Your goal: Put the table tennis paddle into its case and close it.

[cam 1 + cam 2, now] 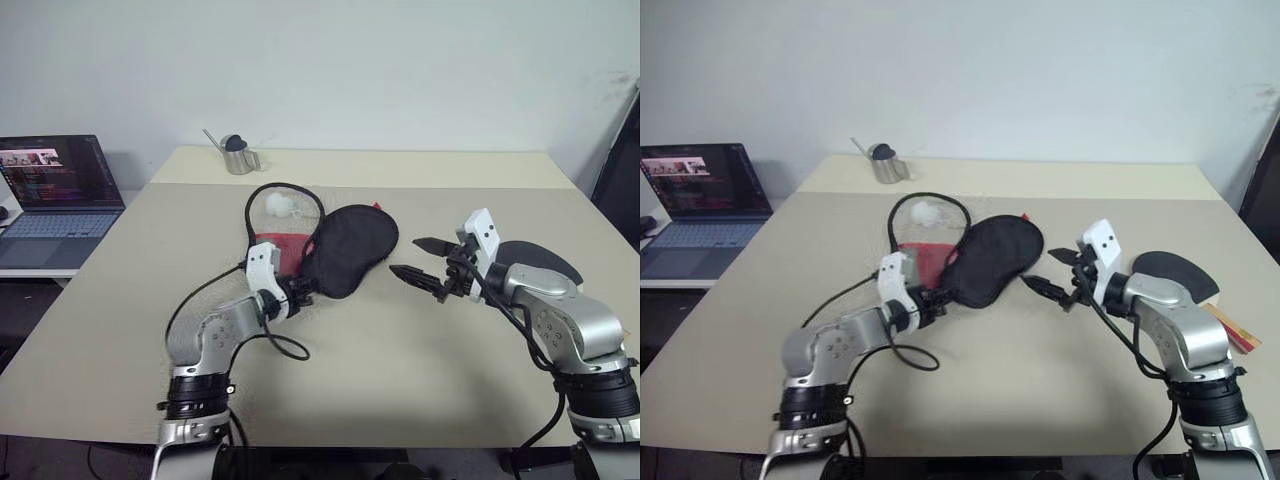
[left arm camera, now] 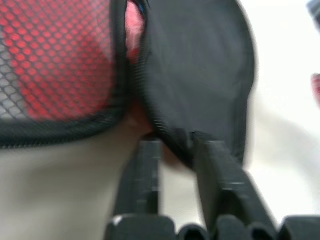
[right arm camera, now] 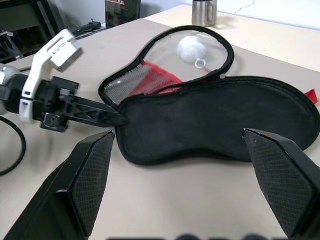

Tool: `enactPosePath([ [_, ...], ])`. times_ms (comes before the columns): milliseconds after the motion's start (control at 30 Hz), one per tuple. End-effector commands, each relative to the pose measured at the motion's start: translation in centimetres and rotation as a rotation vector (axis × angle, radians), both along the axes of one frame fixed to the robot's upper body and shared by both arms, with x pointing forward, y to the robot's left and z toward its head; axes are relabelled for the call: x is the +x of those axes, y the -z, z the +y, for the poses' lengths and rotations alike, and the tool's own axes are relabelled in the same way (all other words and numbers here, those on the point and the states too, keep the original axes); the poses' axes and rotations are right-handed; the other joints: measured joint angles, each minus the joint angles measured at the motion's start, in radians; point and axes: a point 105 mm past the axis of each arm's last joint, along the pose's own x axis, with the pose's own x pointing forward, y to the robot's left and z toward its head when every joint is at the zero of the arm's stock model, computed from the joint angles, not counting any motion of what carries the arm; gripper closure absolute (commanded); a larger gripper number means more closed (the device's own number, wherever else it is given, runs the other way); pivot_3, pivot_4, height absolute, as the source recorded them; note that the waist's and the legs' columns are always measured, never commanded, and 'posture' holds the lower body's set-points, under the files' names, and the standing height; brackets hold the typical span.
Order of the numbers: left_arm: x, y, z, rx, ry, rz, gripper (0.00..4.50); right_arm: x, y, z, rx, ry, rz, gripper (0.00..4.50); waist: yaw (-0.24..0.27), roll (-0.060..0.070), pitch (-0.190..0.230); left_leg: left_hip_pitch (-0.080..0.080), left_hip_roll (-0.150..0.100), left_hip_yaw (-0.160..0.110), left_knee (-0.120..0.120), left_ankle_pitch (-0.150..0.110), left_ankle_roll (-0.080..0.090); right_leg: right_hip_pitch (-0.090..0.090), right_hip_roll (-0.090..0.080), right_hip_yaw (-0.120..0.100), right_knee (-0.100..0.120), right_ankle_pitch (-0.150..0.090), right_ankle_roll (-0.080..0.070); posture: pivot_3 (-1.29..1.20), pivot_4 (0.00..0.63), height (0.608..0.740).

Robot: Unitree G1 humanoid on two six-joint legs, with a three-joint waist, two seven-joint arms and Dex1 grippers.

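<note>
Black fabric, the case [image 1: 345, 248] lies unzipped mid-surface [image 1: 400, 370], its red mesh end [image 3: 150, 80] beside the white charm [image 3: 192, 48]. The left hand [image 3: 112, 119] touches its near edge, fingers narrowly parted. The right hand [image 1: 418, 262] hovers alongside, spread wide. The paddle [image 1: 1175, 272] rests behind the right arm

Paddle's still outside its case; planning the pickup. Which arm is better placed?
Right, probably: the table tennis paddle lies beside the right arm, the right gripper is open; the left gripper is at the case.

Black case [image 3: 220, 120] — red mesh end, white charm [image 3: 192, 48] — on beige table [image 1: 350, 370]
</note>
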Motion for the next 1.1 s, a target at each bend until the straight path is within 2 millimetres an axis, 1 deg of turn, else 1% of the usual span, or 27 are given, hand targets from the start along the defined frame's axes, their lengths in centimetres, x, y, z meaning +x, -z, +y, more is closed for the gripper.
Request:
enactPosePath([
  [33,-1.0,-1.4,0.9,0.119,0.051,-0.113,1.98,-0.2,-1.5,0.1,0.022,-0.005,-0.052,0.0,0.001,0.0,0.0,0.0,0.0,0.0,0.0,0.0,0.0,0.0,0.0,0.0,0.0,0.0,0.0,0.0,0.15,0.74],
  [67,-1.5,-1.0,1.0,0.141,0.071,-0.116,1.72,-0.1,-1.5,0.2,0.025,-0.007,-0.051,0.0,0.001,0.0,0.0,0.0,-0.001,0.0,0.0,0.0,0.0,0.0,-0.001,0.0,0.0,0.0,0.0,0.0,0.15,0.74],
  [133,-2.8,-0.5,0.8,0.176,0.139,-0.127,1.02,0.1,-1.4,0.6,0.035,-0.012,-0.045,0.0,0.002,0.0,0.0,0.0,0.0,0.0,0.001,0.0,0.0,0.0,-0.002,0.001,0.0,0.0,0.0,0.0,0.15,0.74],
  [200,-3.7,-0.5,0.4,0.193,0.196,-0.149,1.02,0.3,-1.5,0.9,0.047,-0.014,-0.037,0.0,0.003,0.0,0.0,0.0,0.0,0.0,0.001,0.0,0.0,0.0,-0.002,0.001,0.0,0.0,0.0,0.0,0.15,0.74],
  [233,-4.1,-0.8,0.3,0.19,0.219,-0.176,1.02,0.6,-1.4,1.2,0.05,-0.007,-0.031,0.0,0.002,0.0,0.0,0.0,0.0,0.0,0.001,0.0,0.0,0.0,-0.002,0.001,0.0,0.0,0.0,0.0,0.15,0.74],
  [300,-4.5,-2.0,0.3,0.175,0.251,-0.266,1.02,1.8,-1.2,1.8,0.063,0.038,-0.006,0.0,0.002,0.0,0.0,0.0,0.0,0.0,0.001,0.0,0.0,0.0,-0.002,0.0,0.001,0.0,0.0,0.0,0.15,0.74],
  [367,-4.4,-3.8,0.8,0.187,0.259,-0.369,1.02,2.9,-0.7,2.6,0.075,0.065,0.039,0.0,0.002,0.0,0.0,0.001,0.0,0.001,0.001,0.0,0.0,0.0,-0.001,0.0,0.001,0.0,0.0,0.0,0.15,0.74],
  [500,-3.7,-7.3,3.1,0.224,0.236,-0.541,1.02,4.4,0.6,4.4,0.095,0.132,0.165,0.0,0.0,0.0,0.0,0.001,0.0,0.001,0.0,0.0,0.0,0.0,-0.001,0.001,0.001,0.0,-0.001,0.0,0.15,0.74],
  [567,-3.4,-8.5,4.6,0.251,0.216,-0.59,1.02,5.5,1.7,4.8,0.094,0.207,0.235,0.0,0.0,0.0,0.0,0.001,0.0,0.002,-0.001,0.0,0.0,-0.001,-0.001,0.001,0.0,0.0,-0.001,0.0,0.15,0.74],
  [633,-3.2,-9.4,5.5,0.262,0.208,-0.617,1.02,6.2,2.6,5.0,0.084,0.265,0.277,0.0,0.001,0.0,0.0,-0.001,0.0,0.002,-0.001,0.0,0.0,-0.002,-0.001,0.001,0.0,0.0,-0.002,0.0,0.15,0.74],
  [733,-3.5,-10.1,5.5,0.246,0.262,-0.641,1.02,6.6,3.9,5.8,0.059,0.297,0.311,0.0,0.003,0.0,0.0,-0.002,0.001,0.001,-0.001,0.0,0.0,-0.002,-0.001,0.0,-0.001,0.0,-0.002,0.0,0.15,0.74],
  [900,-4.0,-10.0,5.7,0.221,0.336,-0.614,1.02,6.8,5.0,6.6,0.025,0.329,0.323,0.0,0.002,0.0,0.0,-0.002,0.001,0.001,-0.001,0.0,0.0,-0.003,-0.002,0.0,-0.001,0.0,-0.001,0.0,0.15,0.74],
  [1100,-3.2,-10.6,6.7,0.238,0.306,-0.619,1.02,6.4,6.0,7.6,0.0,0.339,0.353,0.0,0.0,0.0,0.0,-0.002,0.001,0.001,-0.001,0.0,0.0,-0.003,0.0,-0.001,0.0,-0.001,-0.002,0.0,0.15,0.74],
])
